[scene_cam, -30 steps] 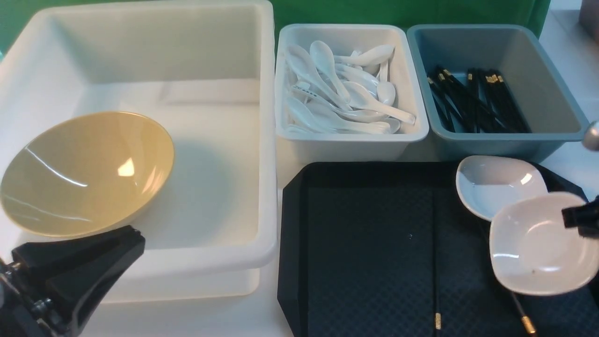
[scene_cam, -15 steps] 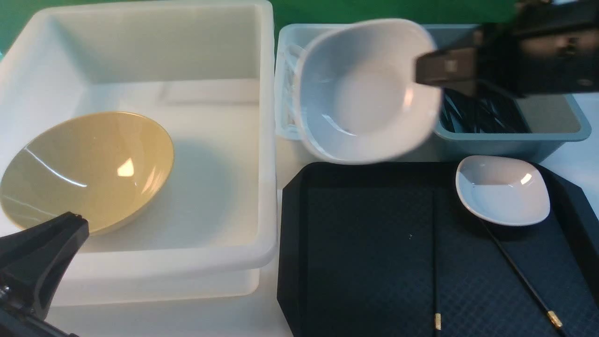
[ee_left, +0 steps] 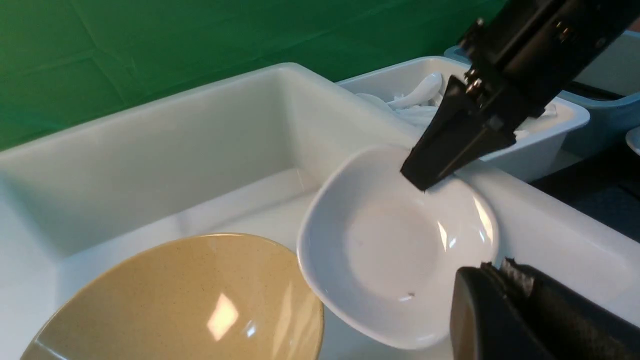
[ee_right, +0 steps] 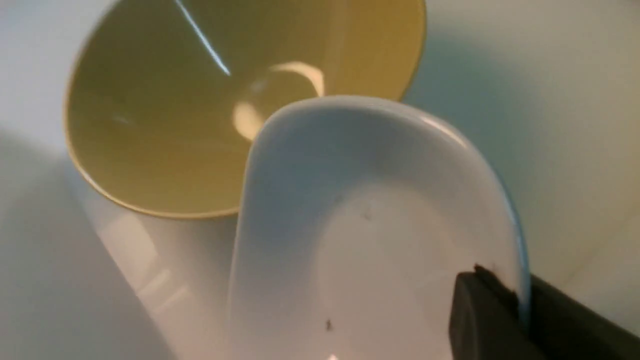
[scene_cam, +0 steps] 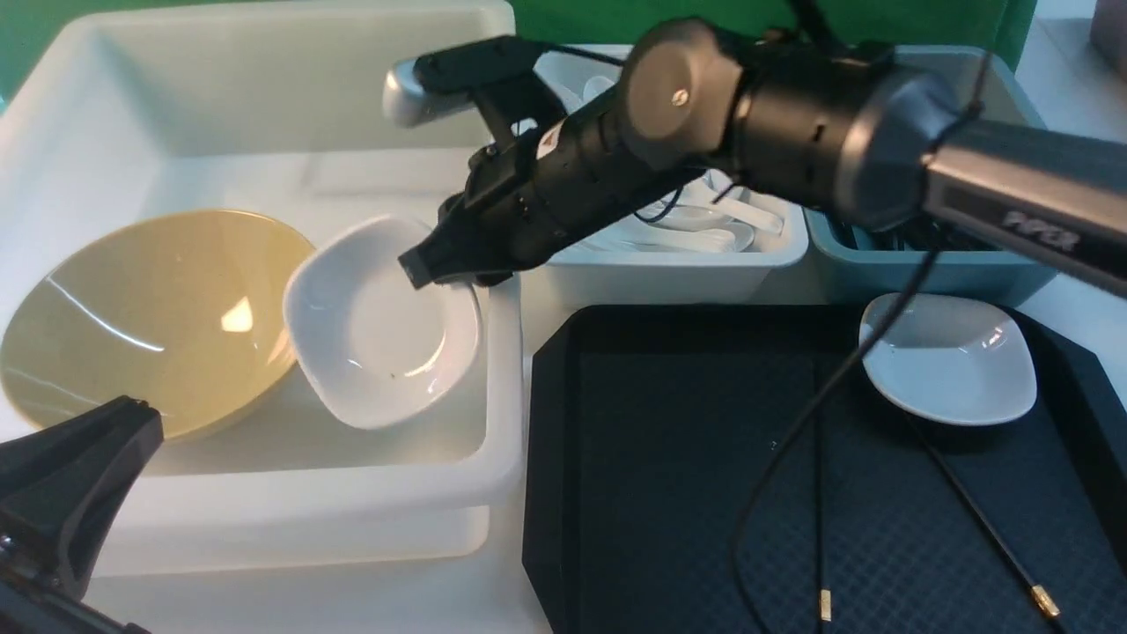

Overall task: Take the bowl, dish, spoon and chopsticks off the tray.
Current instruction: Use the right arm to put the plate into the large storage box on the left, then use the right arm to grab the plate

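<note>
The right gripper (scene_cam: 438,267) clamps the rim of a glossy white squarish dish (scene_cam: 374,352), tilted inside the white plastic tub (scene_cam: 290,506) left of centre, beside the olive-yellow conical bowl (scene_cam: 141,326). Whether the left gripper (scene_cam: 123,431) is apart or together, I can't tell

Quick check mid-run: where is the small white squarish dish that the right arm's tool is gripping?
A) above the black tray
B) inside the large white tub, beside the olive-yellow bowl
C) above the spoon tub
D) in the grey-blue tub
B: the right tool pinches the rim of the small white squarish dish inside the large white tub, next to the glossy olive-yellow bowl.
</note>
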